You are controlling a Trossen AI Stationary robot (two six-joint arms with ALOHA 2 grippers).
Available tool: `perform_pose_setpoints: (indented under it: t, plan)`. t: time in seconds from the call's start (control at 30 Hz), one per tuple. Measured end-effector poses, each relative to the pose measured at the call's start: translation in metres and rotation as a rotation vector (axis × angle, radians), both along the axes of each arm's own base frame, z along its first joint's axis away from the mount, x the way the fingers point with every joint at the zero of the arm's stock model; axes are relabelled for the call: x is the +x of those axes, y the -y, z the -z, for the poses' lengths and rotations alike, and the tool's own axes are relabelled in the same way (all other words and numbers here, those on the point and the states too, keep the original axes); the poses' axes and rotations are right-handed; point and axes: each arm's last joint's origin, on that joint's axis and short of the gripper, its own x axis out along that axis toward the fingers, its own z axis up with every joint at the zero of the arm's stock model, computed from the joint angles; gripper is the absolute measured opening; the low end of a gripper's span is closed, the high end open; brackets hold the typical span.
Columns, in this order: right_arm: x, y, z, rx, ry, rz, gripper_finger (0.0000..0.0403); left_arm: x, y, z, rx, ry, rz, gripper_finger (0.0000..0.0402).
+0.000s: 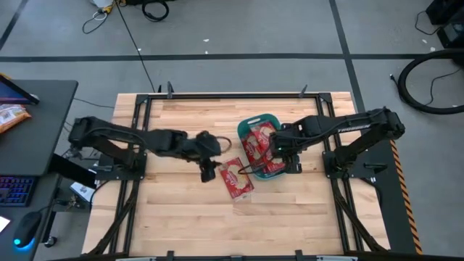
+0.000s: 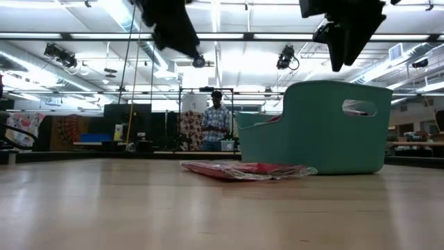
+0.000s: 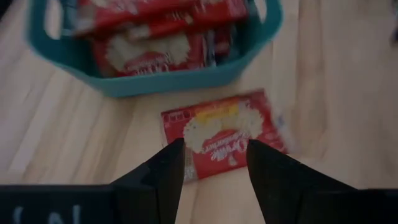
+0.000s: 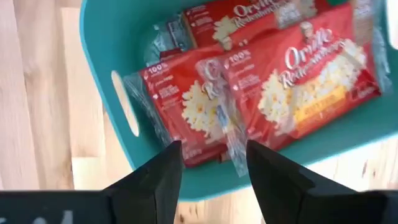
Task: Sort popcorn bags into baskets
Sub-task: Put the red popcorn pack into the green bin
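Observation:
One red popcorn bag (image 1: 237,179) (image 3: 224,127) lies flat on the wooden table, just near-left of the teal basket (image 1: 262,118) (image 2: 312,128). My left gripper (image 1: 210,172) (image 3: 214,149) hovers open above this bag's left end, slanting down, touching nothing. Several red popcorn bags (image 4: 292,68) (image 1: 257,141) lie stacked inside the basket (image 4: 112,37). My right gripper (image 1: 290,161) (image 4: 214,149) hangs open over the basket's near end, pointing down, with nothing between its fingers.
A black desk at the far left carries an orange snack bag (image 1: 11,116), a keyboard and a mouse. A person (image 2: 217,121) stands in the room beyond the table. Bare wood stretches across the table's near half (image 1: 217,225).

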Motion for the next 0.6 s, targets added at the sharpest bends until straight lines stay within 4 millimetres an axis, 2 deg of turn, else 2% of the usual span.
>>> perform_pose_setpoints:
  t: [0.3,0.6]
  plan:
    - [-0.002,-0.002,-0.023,0.03,0.074,0.068,0.0181,0.033,0.016,0.06,0.217,-0.192,0.264,0.0176]
    - [-0.011,-0.012,-0.045,0.064,0.163,0.114,0.0181,0.044,0.034,0.103,0.466,-0.342,0.611,0.0176]
